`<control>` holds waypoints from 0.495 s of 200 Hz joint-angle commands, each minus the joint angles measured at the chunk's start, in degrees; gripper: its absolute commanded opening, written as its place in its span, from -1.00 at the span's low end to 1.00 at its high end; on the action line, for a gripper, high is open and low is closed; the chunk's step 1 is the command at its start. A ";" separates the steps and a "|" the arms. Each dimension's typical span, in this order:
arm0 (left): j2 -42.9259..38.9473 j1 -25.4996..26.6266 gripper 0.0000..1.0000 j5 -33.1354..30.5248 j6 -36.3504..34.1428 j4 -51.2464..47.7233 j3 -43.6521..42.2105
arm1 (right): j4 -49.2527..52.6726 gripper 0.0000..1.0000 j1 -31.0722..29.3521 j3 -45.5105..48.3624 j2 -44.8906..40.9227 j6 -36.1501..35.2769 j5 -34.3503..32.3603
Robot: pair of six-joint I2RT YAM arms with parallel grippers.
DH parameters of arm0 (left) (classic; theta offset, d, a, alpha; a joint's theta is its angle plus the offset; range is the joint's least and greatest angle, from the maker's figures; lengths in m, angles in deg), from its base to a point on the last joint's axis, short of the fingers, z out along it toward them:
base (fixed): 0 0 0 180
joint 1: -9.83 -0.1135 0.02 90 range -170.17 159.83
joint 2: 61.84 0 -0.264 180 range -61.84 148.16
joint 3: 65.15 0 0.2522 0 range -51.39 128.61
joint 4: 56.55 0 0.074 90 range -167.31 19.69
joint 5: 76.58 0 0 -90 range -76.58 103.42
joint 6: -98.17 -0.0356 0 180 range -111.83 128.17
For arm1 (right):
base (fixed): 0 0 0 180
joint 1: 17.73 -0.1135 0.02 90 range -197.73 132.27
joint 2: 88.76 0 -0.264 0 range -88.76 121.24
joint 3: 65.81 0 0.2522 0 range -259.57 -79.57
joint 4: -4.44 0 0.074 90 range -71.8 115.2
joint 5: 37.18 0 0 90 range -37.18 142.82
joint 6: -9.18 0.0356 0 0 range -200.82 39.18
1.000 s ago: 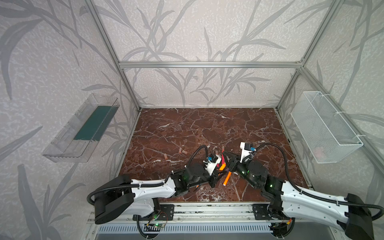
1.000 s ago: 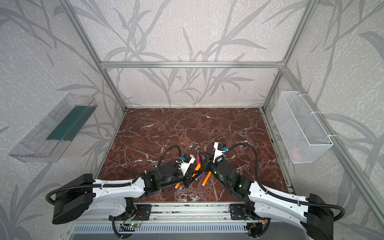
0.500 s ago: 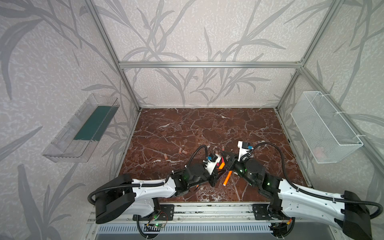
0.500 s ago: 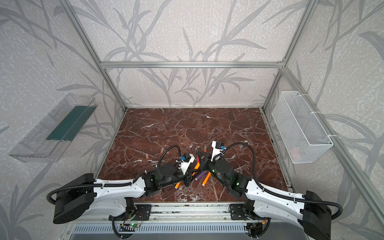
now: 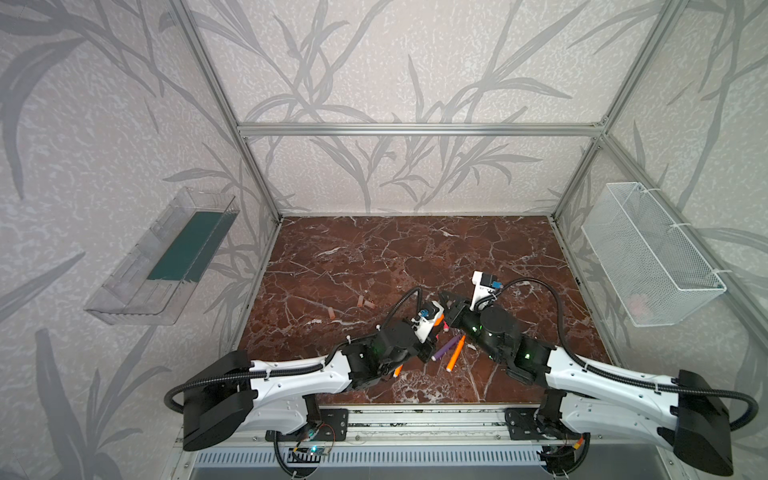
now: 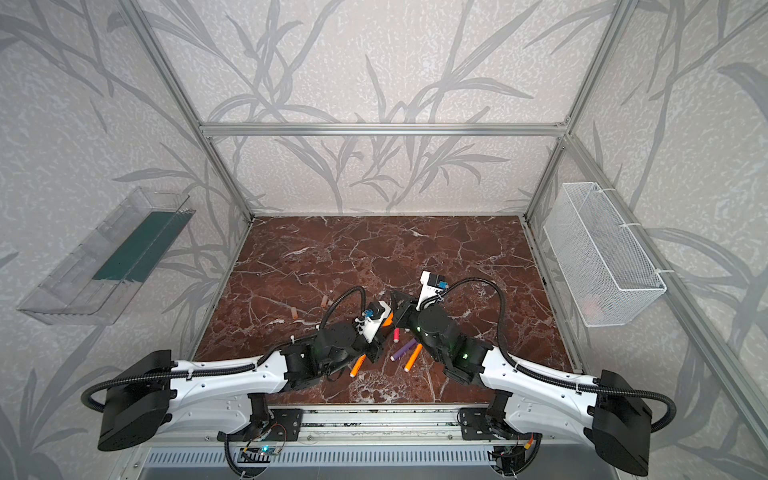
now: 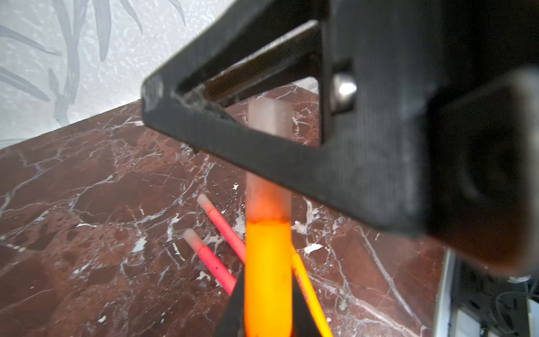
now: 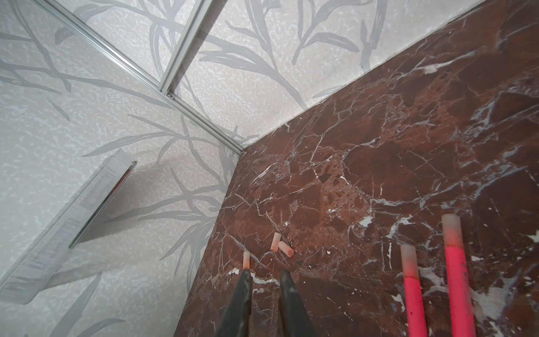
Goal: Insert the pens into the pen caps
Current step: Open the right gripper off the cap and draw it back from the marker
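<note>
**Left tool** [image 7: 267, 294]: clenched on an orange pen [image 7: 267, 256], held above the bench [image 5: 374, 257] at near centre. A pen cap [image 7: 269, 201] sits over the pen's far end.

**Right tool** [image 8: 266, 277]: fingers drawn together, grasping that cap. One finger crosses in front of that cap.

**On the bench:**
- A pink-red pen [image 8: 411, 297] and a second pink-red pen [image 8: 458, 277] lie side by side, both capped.
- A purple pen [image 5: 445, 347] and a loose orange pen [image 5: 455, 354] lie between the arms.
- Three loose caps [image 8: 246, 260] [image 8: 275, 242] [image 8: 285, 249] lie to the left.
</note>
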 commanded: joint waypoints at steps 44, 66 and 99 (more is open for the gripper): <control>-4.48 -14.98 -1.00 17.39 9.03 3.58 5.53 | -18.22 -1.00 -5.11 10.03 3.10 -9.42 8.69; -5.79 -19.25 -1.00 26.95 12.08 4.95 5.41 | -21.21 -1.00 -5.22 9.70 4.46 -11.68 12.38; -7.48 -20.76 -1.00 26.33 12.55 3.06 6.33 | -19.04 -1.00 -7.38 7.33 7.99 -8.65 10.90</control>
